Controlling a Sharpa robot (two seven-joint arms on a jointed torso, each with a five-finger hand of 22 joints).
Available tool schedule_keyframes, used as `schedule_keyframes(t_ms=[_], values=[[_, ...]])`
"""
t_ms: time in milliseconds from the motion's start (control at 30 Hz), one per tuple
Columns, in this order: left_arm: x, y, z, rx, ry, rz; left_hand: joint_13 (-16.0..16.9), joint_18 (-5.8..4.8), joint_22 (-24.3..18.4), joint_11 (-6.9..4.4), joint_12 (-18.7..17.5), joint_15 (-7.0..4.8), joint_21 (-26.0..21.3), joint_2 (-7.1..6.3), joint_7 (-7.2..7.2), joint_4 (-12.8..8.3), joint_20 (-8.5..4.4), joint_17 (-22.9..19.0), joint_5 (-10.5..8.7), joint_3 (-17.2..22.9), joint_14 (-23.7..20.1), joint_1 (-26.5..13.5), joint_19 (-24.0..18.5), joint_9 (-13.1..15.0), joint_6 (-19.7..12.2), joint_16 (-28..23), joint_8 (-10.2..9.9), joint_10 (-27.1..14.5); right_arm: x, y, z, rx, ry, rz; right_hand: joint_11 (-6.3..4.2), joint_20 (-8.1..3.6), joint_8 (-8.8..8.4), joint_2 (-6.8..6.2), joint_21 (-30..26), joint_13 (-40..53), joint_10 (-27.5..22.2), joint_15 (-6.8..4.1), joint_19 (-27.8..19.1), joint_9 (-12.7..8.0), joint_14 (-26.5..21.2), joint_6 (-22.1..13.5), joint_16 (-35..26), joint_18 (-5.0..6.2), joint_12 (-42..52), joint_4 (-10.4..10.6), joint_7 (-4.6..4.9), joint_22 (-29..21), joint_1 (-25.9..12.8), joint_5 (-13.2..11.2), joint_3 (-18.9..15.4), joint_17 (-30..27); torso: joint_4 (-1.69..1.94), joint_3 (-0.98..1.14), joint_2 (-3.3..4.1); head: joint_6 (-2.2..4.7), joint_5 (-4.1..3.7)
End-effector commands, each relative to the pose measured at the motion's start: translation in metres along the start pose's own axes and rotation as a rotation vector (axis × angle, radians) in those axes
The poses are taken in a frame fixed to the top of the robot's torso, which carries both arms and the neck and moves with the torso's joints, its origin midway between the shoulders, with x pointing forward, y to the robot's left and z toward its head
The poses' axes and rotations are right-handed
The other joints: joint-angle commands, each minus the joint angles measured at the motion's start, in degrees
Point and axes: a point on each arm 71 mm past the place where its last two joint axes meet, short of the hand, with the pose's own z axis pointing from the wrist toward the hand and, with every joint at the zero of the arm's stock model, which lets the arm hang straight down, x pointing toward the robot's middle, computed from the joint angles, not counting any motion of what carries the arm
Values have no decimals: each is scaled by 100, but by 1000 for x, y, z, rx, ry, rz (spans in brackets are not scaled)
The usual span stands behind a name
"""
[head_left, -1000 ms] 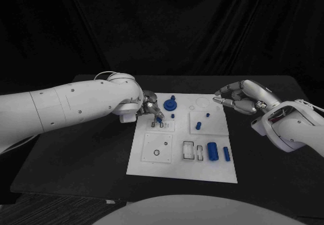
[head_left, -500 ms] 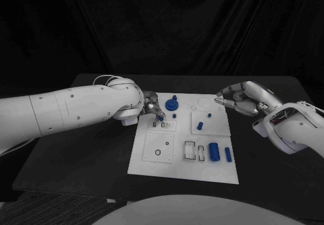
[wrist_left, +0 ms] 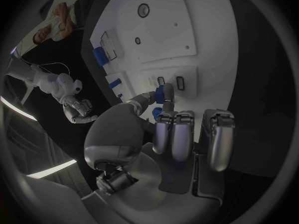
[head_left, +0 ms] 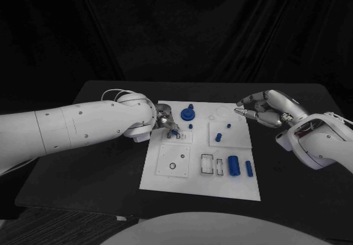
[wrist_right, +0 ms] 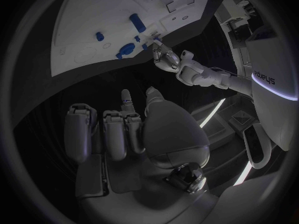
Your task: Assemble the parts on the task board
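A small blue part (wrist_left: pixel 166 93) is pinched at the fingertips of the left hand (head_left: pixel 165 120), right over the pair of little rectangular slots (wrist_left: pixel 170 81) in the raised white block at the far left of the task board (head_left: pixel 193 186). In the left wrist view the piece sits just beside those slots, apparently being seated in one; whether it has bottomed out cannot be told. It looks like a short, rigid plastic peg: light, stiff, smooth enough to slip or twist in a pinch, so a hold on its upper end, with the lower end free to enter the slot, seems the sensible grip.

Farther along the board stand a blue knob-like part (head_left: pixel 187 112) near the far edge, a small stub (head_left: pixel 190 126) just behind the slots, a short peg (head_left: pixel 218 137) on the neighbouring block, and two larger cylinders (head_left: pixel 233 165) lying near the right edge.

The right hand (head_left: pixel 263 108) hovers off the board's far right corner above the black surface (head_left: pixel 88 168), fingers curled in and holding nothing.
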Motion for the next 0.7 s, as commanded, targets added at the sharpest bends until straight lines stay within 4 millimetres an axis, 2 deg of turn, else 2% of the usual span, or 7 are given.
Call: schedule_keyframes(t_ms=[33,300,700], values=[[2,-1,1,19,-22,-9,1509,-35,1510,31,20,11,25,4,-22,-247,-3,1509,-30,290,585,-59,592,-10,4,37,-35,586,0,-2,-1,11,-16,-2,52,44,34,23,-37,1510,599,31,200,-9,566,35,-15,-9,14,12,5,1223,35,36,3,1369,-3,-7,14,-1,1],[8,3,2,16,-18,-18,1509,-35,1510,31,20,12,25,9,-22,-212,-1,1509,-32,285,585,-86,592,-21,15,37,-53,586,0,-3,-2,13,-18,-3,53,45,34,21,-37,1510,599,32,200,-10,566,35,-16,-9,14,8,5,1223,41,40,2,1367,-6,-3,13,-1,-6],[12,3,4,21,-17,-24,1509,-35,1510,31,20,13,25,13,-21,-183,0,1509,-39,279,585,-107,592,-30,23,37,-67,586,1,-3,-3,14,-17,-2,53,45,34,21,-37,1510,599,32,200,-10,566,35,-16,-9,14,8,5,1223,41,40,2,1367,-2,-9,18,-1,7]])
